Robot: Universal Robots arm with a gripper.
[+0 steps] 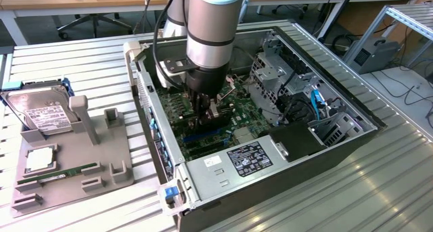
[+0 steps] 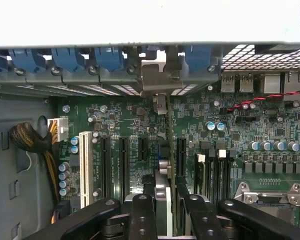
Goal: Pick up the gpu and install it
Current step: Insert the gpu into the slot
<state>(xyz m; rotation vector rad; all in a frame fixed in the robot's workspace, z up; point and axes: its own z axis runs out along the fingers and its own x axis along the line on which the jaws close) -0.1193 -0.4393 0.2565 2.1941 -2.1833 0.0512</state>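
Note:
My gripper (image 1: 205, 113) is down inside the open computer case (image 1: 358, 115), just over the motherboard (image 1: 233, 98). It is shut on the gpu (image 1: 206, 126), a dark card with a silver end bracket. In the wrist view the gpu (image 2: 163, 195) shows edge-on between my two black fingers (image 2: 142, 215), with the gripper (image 2: 167, 220) clamped across it. The card runs along the row of black expansion slots (image 2: 123, 165), and its metal bracket (image 2: 157, 77) reaches the case's rear slot openings under the blue clips (image 2: 107, 57). I cannot tell whether its edge sits in a slot.
On the exterior view's left, a grey fixture (image 1: 101, 141) holds a hard drive (image 1: 40, 113) and a RAM stick (image 1: 58, 175). Around the gripper stand the power supply (image 1: 247, 158), the drive cage (image 1: 271, 70), a white slot (image 2: 86, 162), a cable bundle (image 2: 27, 137) and the CPU socket (image 2: 270, 190).

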